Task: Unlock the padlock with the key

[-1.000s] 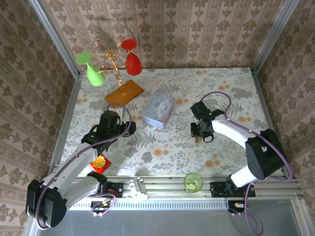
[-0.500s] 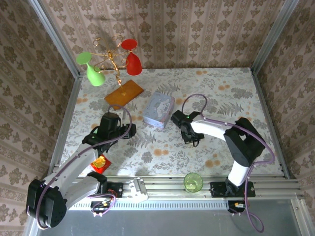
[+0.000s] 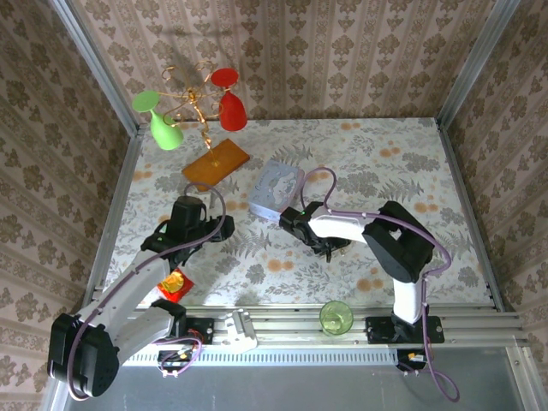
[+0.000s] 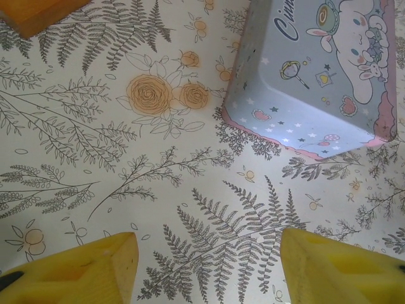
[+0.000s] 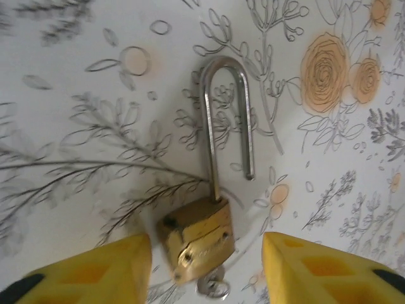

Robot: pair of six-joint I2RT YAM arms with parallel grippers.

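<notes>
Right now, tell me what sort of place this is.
Probably a staged robot test cell, not a real room: wallpapered panels on metal posts box in a floral-covered table, a left arm and right arm are bolted to its front rail, and props like a pale blue tin lie about.

Beige damask-patterned wallpaper covers the back wall (image 3: 342, 60), the left wall (image 3: 43, 171) and the right wall (image 3: 514, 171). Slanting silver metal posts (image 3: 94, 77) stand in the two far corners. The tabletop (image 3: 402, 163) wears a pale cloth printed with grey ferns and orange roses. A ribbed aluminium rail (image 3: 282, 325) runs along its near edge, with a flat grey panel (image 3: 300, 385) below. The light is soft and even.
</notes>
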